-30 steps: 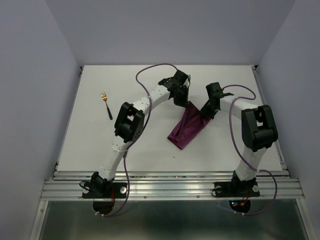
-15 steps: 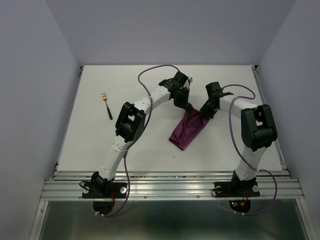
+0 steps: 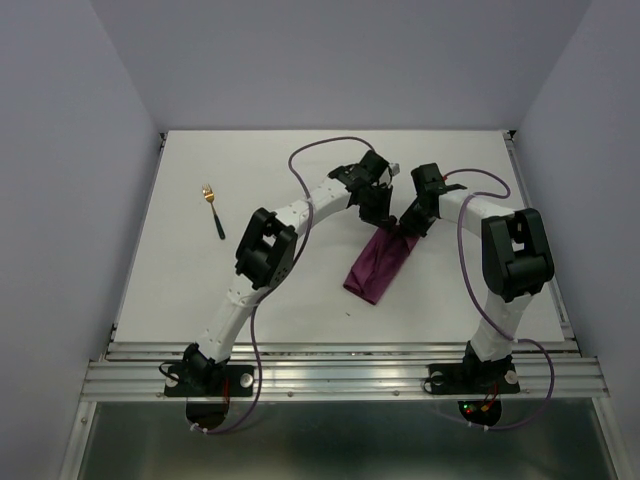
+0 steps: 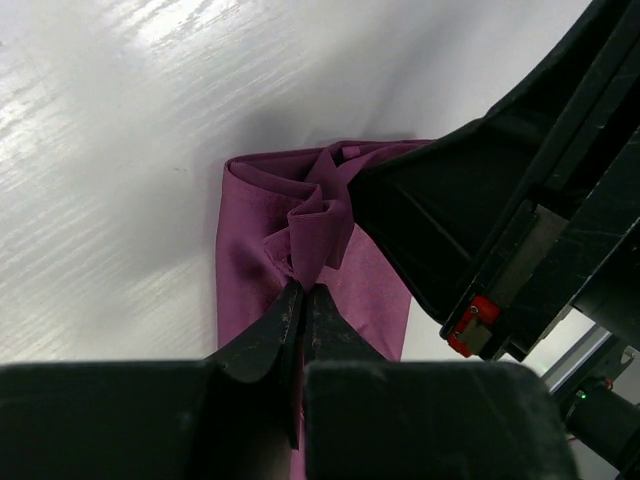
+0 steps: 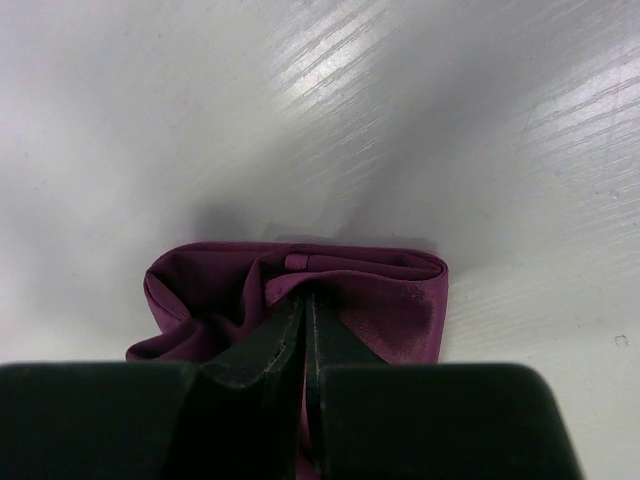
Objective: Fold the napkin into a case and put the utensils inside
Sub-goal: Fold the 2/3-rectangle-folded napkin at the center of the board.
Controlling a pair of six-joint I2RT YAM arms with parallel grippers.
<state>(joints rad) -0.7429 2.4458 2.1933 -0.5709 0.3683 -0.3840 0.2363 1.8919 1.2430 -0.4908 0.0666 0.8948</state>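
The plum-purple napkin [image 3: 376,264] hangs as a narrow folded strip from both grippers near the table's middle, its lower end resting on the table. My left gripper [image 3: 385,223] is shut on a bunched fold at the napkin's [image 4: 330,225] top edge. Right beside it, my right gripper [image 3: 402,229] is shut on the same top edge of the napkin [image 5: 400,300]. The two grippers almost touch; the right gripper's black body fills the right side of the left wrist view. One utensil, a gold-headed fork [image 3: 212,208] with a black handle, lies far left. The knife is out of view.
White table [image 3: 300,290] with raised rails at its left and right edges and a metal rail at the front. The purple cables [image 3: 320,150] of both arms loop over the back of the table.
My left gripper has moved right toward the right gripper, bringing the napkin's top corners together. The hanging cloth has narrowed and shifted slightly right.
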